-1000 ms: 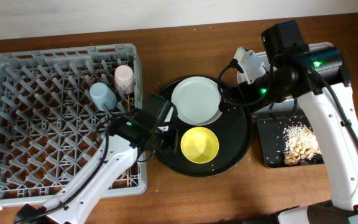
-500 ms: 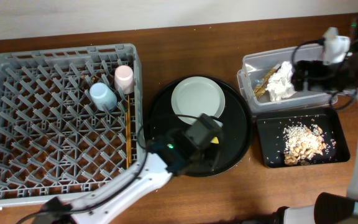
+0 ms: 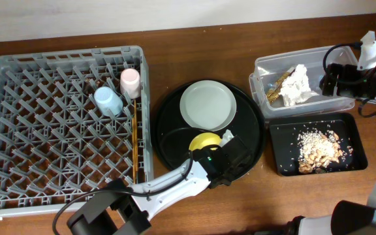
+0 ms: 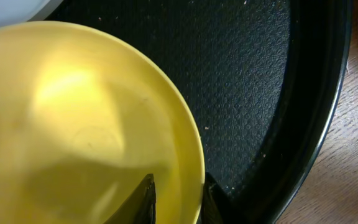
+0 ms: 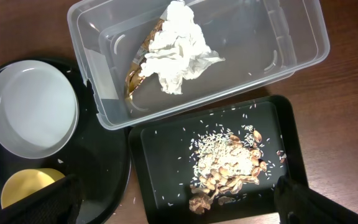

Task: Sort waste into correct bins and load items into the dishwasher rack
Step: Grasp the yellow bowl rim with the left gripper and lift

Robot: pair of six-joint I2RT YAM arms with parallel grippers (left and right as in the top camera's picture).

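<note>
One pink cup [image 3: 130, 81], one blue cup [image 3: 106, 100], one bowl [image 3: 203, 140], one plate [image 3: 207, 104].

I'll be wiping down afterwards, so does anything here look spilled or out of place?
The food scraps are not one heap: loose grains lie scattered across the shallow black tray, and a few also dot the round black tray beside it. Nothing else stands out.

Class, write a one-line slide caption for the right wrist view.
Napkin and wrapper in the tub, scraps in the tray, plate and bowl beside them.
</note>
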